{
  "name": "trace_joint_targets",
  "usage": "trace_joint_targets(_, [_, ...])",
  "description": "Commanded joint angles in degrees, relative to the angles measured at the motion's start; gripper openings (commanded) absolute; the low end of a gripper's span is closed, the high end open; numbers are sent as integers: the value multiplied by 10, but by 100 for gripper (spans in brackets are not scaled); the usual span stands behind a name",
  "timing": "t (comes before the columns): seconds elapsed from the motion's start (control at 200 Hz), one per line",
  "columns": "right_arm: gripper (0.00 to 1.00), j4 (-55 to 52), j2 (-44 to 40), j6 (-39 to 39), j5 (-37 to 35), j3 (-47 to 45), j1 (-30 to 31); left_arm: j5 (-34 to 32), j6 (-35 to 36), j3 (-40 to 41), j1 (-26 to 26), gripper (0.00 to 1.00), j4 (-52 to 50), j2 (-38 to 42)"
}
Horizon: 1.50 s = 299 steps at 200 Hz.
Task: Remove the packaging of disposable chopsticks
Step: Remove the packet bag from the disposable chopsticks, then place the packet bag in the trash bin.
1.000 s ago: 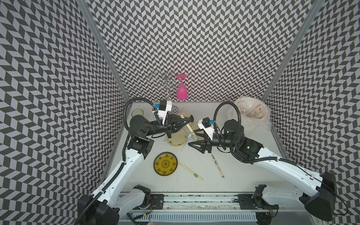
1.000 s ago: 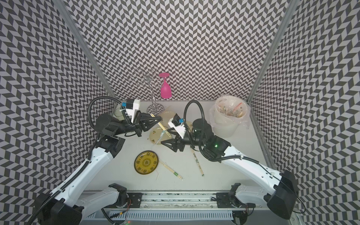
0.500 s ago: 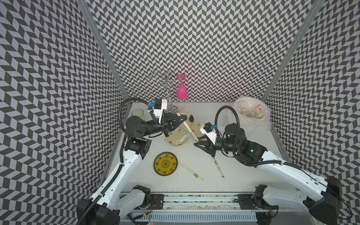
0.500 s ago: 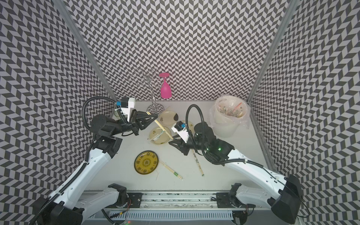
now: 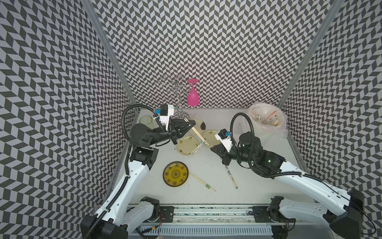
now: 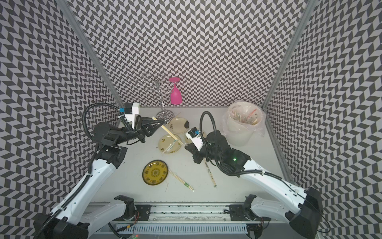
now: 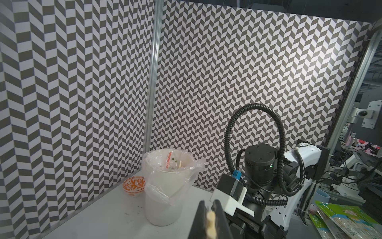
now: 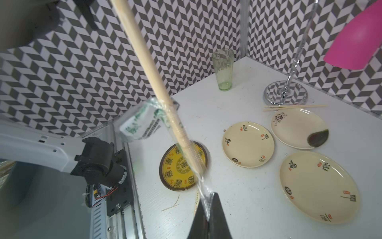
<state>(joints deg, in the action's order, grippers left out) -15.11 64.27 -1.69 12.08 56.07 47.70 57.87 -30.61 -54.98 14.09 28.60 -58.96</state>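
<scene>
One pair is mid-strip and two more wait. Raised beyond the yellow plate (image 5: 175,174), the left end effector (image 5: 191,124) is clenched on the upper end of a pair of chopsticks (image 8: 144,55). The right end effector (image 8: 207,209) is pinched shut on the tail of their clear sleeve (image 8: 144,124), which is bunched partway down, so most of the wood is bare. On the tabletop (image 5: 206,165), a green-banded pair (image 5: 203,183) lies just beside the yellow plate on the right arm's side. A printed pair (image 5: 231,178) lies farther out the same way, and both look wrapped. A bare pair (image 8: 295,107) lies well beyond the plate, seemingly finished. Wrappers sit in the lined bin (image 7: 163,207), far off at the back.
</scene>
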Motion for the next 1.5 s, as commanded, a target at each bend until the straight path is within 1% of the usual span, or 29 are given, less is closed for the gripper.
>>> trace_joint_targets(0.0, [0, -42, -14, -32, -92, 12, -24, -13, 22, -18, -13, 0, -17, 16])
trace_joint_targets(0.135, [0, -77, -37, -82, -123, 45, -95, -22, 33, -19, -13, 0, -26, 20])
trace_joint_targets(0.17, [0, -81, -44, -97, -141, 59, -113, -25, 33, -18, -13, 0, -27, 20])
trace_joint_targets(0.235, [0, -91, -51, -115, -191, 91, -138, -30, 34, -16, -13, 0, -26, 19])
trace_joint_targets(0.325, [0, -118, -38, -133, -291, 140, -174, -35, 33, -14, -13, 0, -25, 17])
trace_joint_targets(0.381, [0, -141, -17, -134, -319, 170, -210, -37, 33, -13, -10, 0, -25, 16])
trace_joint_targets(0.511, [0, -170, 38, -125, -320, 209, -306, -48, 40, -14, -4, 0, -32, 16])
trace_joint_targets(0.621, [0, -147, 76, -120, -276, 207, -374, -53, 50, -18, 5, 0, -47, 20])
trace_joint_targets(0.686, [0, -144, 111, -121, -258, 217, -402, -58, 68, -22, 14, 0, -65, 26])
trace_joint_targets(0.781, [0, -153, 164, -125, -260, 247, -433, -64, 77, -17, 22, 0, -71, 34])
trace_joint_targets(0.881, [0, -159, 198, -122, -263, 275, -449, -72, 78, -16, 25, 0, -76, 38])
trace_joint_targets(1.001, [2, -187, 226, -119, -266, 303, -451, -76, 78, -17, 25, 0, -81, 39])
trace_joint_targets(1.026, [2, -186, 226, -119, -263, 302, -452, -76, 91, -18, 25, 0, -83, 40])
trace_joint_targets(1.081, [4, -182, 220, -119, -259, 296, -452, -78, 97, -20, 25, 0, -88, 41])
trace_joint_targets(1.247, [8, -187, 209, -119, -263, 289, -452, -83, 98, -20, 25, 0, -92, 40])
trace_joint_targets(1.332, [9, -197, 205, -119, -273, 289, -452, -86, 99, -20, 25, 0, -94, 39])
trace_joint_targets(1.372, [13, -199, 200, -119, -274, 288, -452, -86, 100, -20, 25, 0, -94, 39])
trace_joint_targets(1.432, [29, -200, 191, -121, -273, 285, -452, -86, 100, -20, 25, 0, -95, 39])
trace_joint_targets(1.492, [33, -200, 180, -123, -270, 285, -452, -86, 101, -20, 25, 0, -96, 39])
